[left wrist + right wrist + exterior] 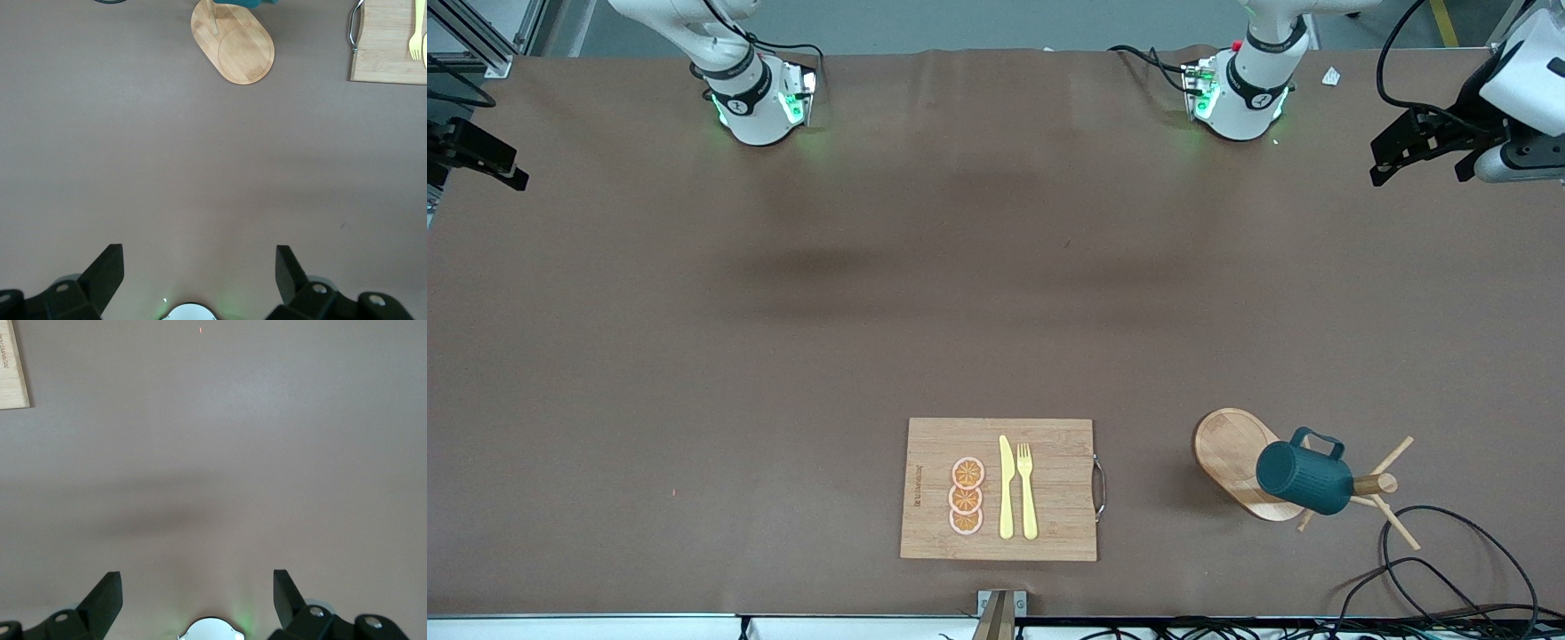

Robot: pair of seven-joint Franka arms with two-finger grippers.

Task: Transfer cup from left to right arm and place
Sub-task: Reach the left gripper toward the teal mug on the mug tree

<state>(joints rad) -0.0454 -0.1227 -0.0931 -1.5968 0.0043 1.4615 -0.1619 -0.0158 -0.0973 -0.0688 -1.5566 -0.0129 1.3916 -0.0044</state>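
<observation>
Fingers (pixel 107 270) apart; cup (pixel 1304 477) sideways on rack (pixel 1374 484)

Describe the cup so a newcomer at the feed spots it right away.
Start at the bamboo cutting board near the front camera, then look toward the left arm's end of the table to the wooden mug tree. The cup hangs on it: dark teal, ribbed, with a squarish handle, the only non-wooden thing there.

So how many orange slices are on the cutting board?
3, in a short column on the cutting board beside the knife: slices, overlapping slightly. None looks hidden.
</observation>
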